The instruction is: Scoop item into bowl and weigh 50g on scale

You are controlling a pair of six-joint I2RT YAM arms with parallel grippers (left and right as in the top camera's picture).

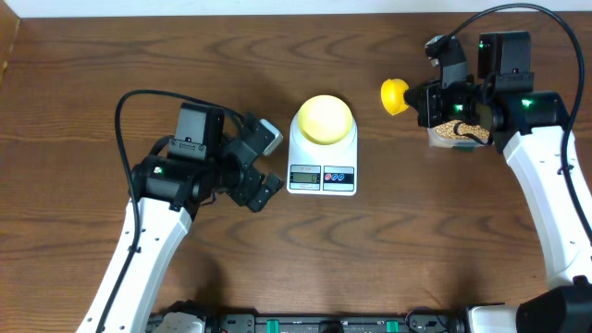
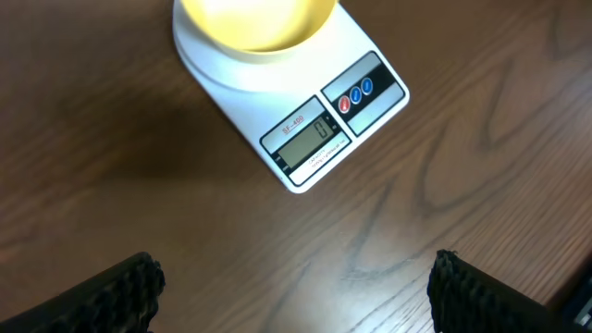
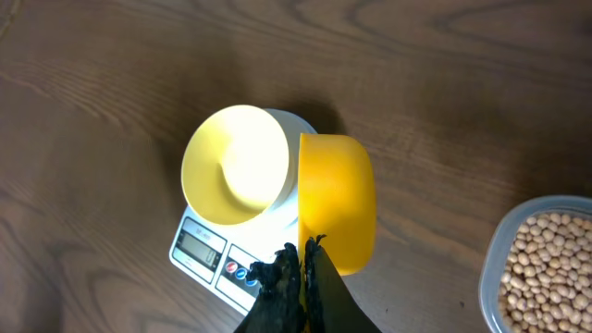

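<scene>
Right claw grips the scoop near the beans; left claw gapes empty beside the scale, bowl on it.

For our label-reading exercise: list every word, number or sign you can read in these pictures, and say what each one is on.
"SF-400", as far as it can be read: small red print on the scale, above its display.
"0": on that display.
Line under the display, and marks on the red and blue buttons: too small to read.
No other text shows.
</scene>
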